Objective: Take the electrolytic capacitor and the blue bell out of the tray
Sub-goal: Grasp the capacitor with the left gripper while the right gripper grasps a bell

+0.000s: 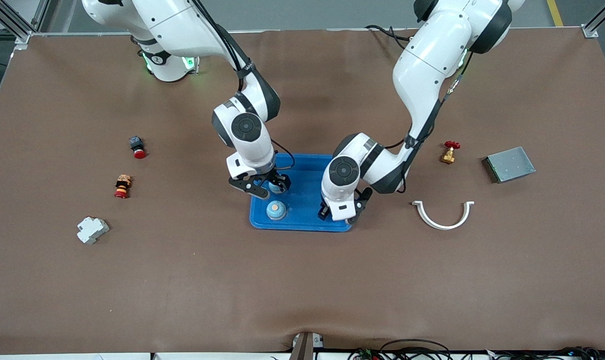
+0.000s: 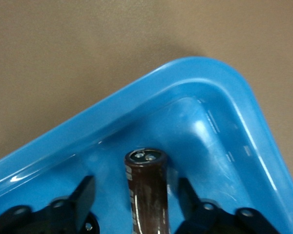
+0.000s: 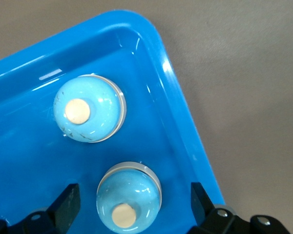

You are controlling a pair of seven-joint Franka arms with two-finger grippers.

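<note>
A blue tray (image 1: 302, 225) lies mid-table. My left gripper (image 1: 343, 216) is low over the tray corner toward the left arm's end. In the left wrist view, the brown capacitor (image 2: 147, 190) sits between the left gripper's (image 2: 136, 187) fingers with a gap on each side, its terminal end toward the tray's rim (image 2: 136, 97). My right gripper (image 1: 267, 187) is open above a blue bell (image 1: 276, 186), not touching it. The right wrist view shows that bell (image 3: 129, 200) between the right gripper's (image 3: 133, 195) spread fingers. A second bell (image 1: 276, 210) (image 3: 88, 114) stands nearer the front camera.
Toward the right arm's end lie a red push button (image 1: 138, 147), a red-and-yellow part (image 1: 122, 186) and a white breaker (image 1: 92, 229). Toward the left arm's end are a brass valve (image 1: 449, 151), a grey metal box (image 1: 508, 164) and a white half-ring clamp (image 1: 443, 215).
</note>
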